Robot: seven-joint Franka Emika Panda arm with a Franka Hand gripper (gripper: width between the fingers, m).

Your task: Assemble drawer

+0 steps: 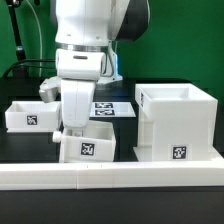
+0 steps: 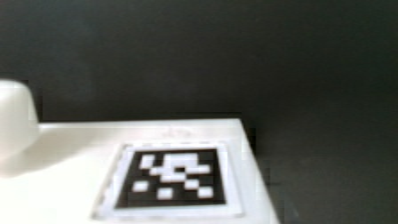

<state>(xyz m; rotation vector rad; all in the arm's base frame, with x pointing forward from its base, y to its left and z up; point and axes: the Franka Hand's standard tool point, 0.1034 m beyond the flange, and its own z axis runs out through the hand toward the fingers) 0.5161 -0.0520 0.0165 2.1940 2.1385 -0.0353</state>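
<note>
The drawer's tall white casing (image 1: 175,121) stands at the exterior view's right, open at the top, with a tag on its front. One small tray (image 1: 29,114) sits at the left. A second tray (image 1: 88,148) lies slightly tilted at the front centre, tag facing the camera. My gripper (image 1: 64,131) hangs right at this tray's upper left edge; its fingers are hard to make out. The wrist view shows the tray's white face (image 2: 107,140) and its tag (image 2: 175,178) very close, with a rounded white shape (image 2: 15,125) beside it. No fingers show there.
The long low white rail (image 1: 110,178) runs along the front edge. The marker board (image 1: 113,109) lies flat on the black table behind the arm. A green backdrop and cables are at the back.
</note>
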